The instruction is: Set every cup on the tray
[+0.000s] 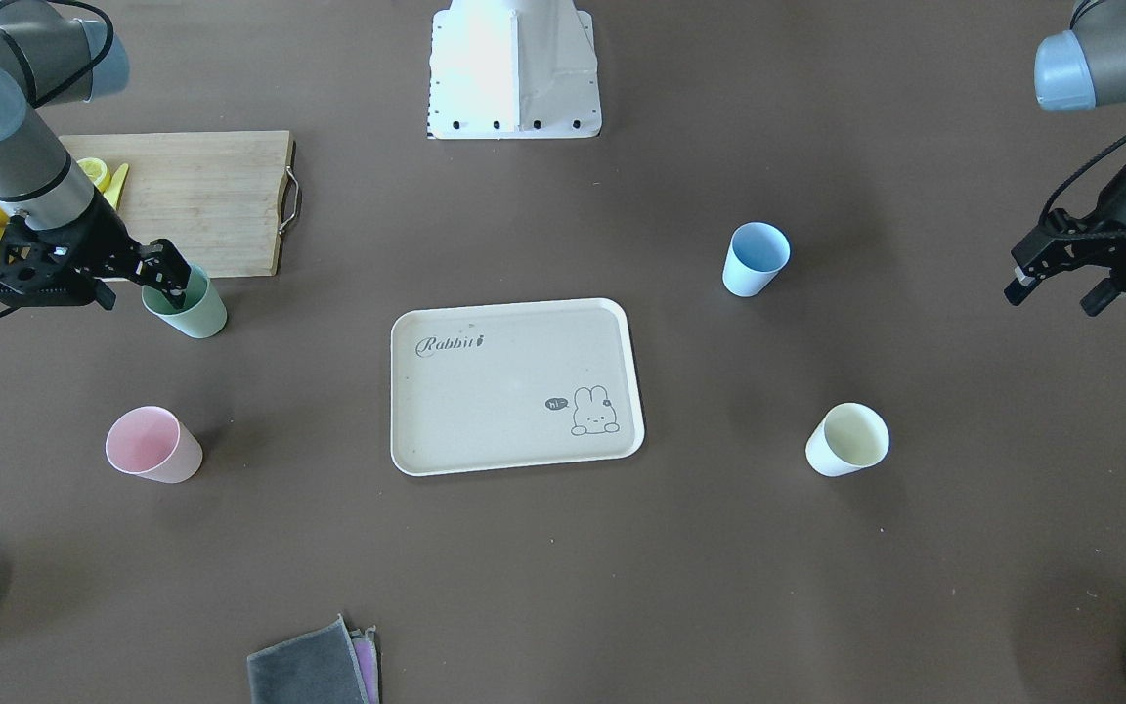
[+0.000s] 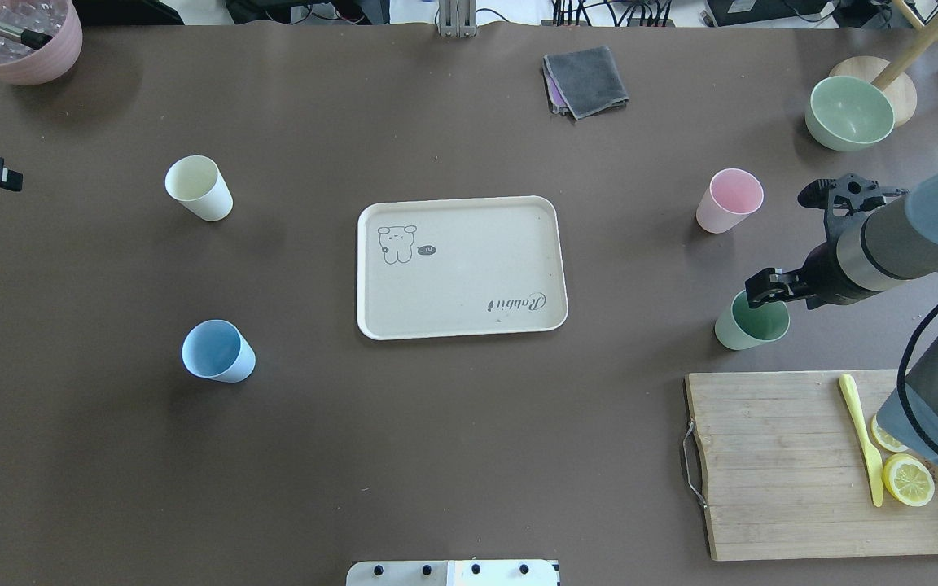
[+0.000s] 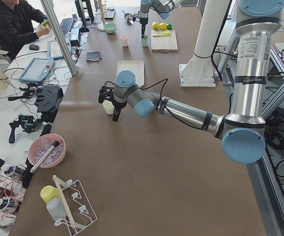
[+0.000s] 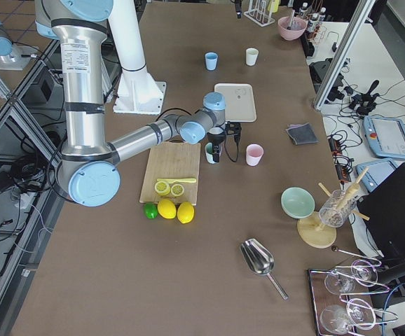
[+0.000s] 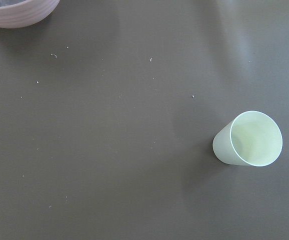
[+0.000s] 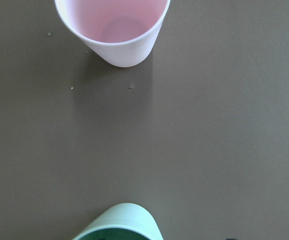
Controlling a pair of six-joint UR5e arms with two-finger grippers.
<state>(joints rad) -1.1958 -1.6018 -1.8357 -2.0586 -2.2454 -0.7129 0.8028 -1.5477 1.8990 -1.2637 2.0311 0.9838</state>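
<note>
1 green cup (image 1: pixel 194 313) w/ R jaws at rim, can't tell if clamped; L jaws apart.

Open tabletop (image 2: pixel 640 309) between green cup (image 2: pixel 738 335), tray (image 2: pixel 461 260); cutting board (image 2: pixel 778 464) beside.

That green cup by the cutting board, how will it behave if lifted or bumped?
Likely light and stiff: the green cup looks thin-walled, matte and empty. Its base is narrower than its mouth, so a bump may tip it. On its side, it would likely roll in an arc.
</note>
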